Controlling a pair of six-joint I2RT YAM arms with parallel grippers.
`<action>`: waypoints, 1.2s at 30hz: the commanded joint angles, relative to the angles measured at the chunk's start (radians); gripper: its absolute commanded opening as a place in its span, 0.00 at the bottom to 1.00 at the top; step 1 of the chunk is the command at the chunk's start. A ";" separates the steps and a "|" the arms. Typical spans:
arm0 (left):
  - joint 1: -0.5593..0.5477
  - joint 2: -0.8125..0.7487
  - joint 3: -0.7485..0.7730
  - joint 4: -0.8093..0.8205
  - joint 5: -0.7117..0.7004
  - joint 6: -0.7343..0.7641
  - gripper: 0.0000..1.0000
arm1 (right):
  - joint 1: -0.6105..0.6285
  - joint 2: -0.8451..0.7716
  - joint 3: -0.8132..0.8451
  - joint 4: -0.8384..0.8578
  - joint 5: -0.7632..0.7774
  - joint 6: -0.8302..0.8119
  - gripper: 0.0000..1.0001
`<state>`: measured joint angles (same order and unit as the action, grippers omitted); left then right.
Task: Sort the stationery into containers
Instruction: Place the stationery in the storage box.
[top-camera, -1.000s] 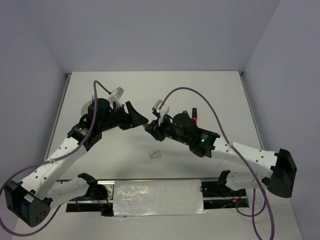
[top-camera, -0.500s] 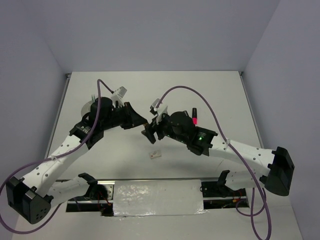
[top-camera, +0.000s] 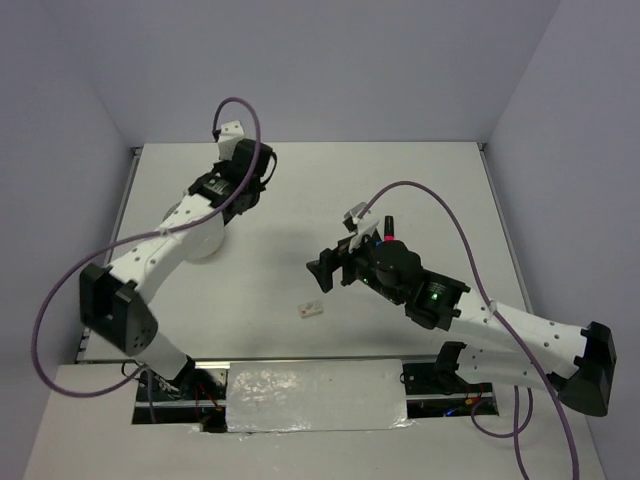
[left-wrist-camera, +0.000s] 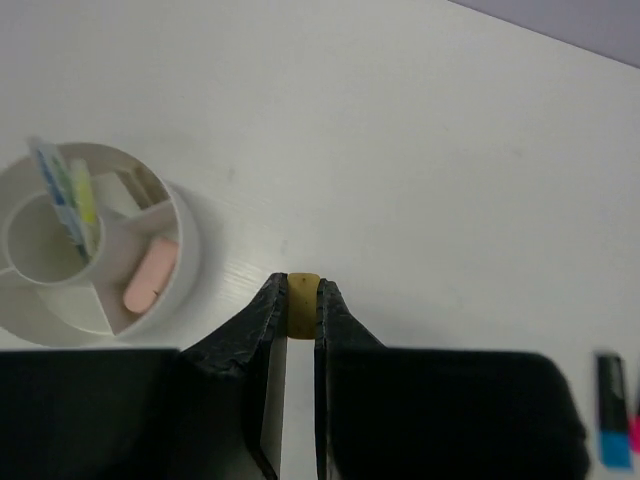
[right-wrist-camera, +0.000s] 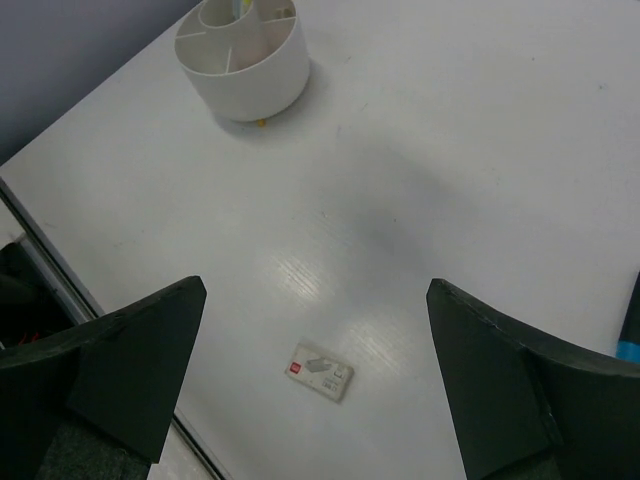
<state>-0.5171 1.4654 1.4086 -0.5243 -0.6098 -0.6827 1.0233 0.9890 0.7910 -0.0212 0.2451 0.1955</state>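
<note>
Your top camera looks down from above and behind the arm bases, taking in the whole counter (top-camera: 400, 190). Your left wrist camera hangs close over the white tub (left-wrist-camera: 188, 250). Your right wrist camera sees that tub from farther off, plus the small white box (right-wrist-camera: 320, 370) that the top view also catches.

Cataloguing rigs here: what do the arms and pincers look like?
The left arm and right arm have white links, black joints and a purple cable each. The left pincer and right pincer are black wedges. The right arm shows a green light.
</note>
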 joint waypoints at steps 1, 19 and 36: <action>0.020 0.156 0.142 -0.129 -0.351 0.023 0.00 | 0.003 -0.065 -0.035 -0.042 0.036 0.056 1.00; 0.195 0.406 0.211 -0.131 -0.432 -0.005 0.00 | 0.009 -0.207 -0.116 -0.086 -0.012 0.048 1.00; 0.244 0.424 0.165 -0.077 -0.381 0.028 0.22 | 0.009 -0.181 -0.116 -0.075 -0.046 0.042 1.00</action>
<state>-0.2821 1.8820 1.5814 -0.6422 -0.9890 -0.6781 1.0252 0.8150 0.6792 -0.1211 0.2047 0.2455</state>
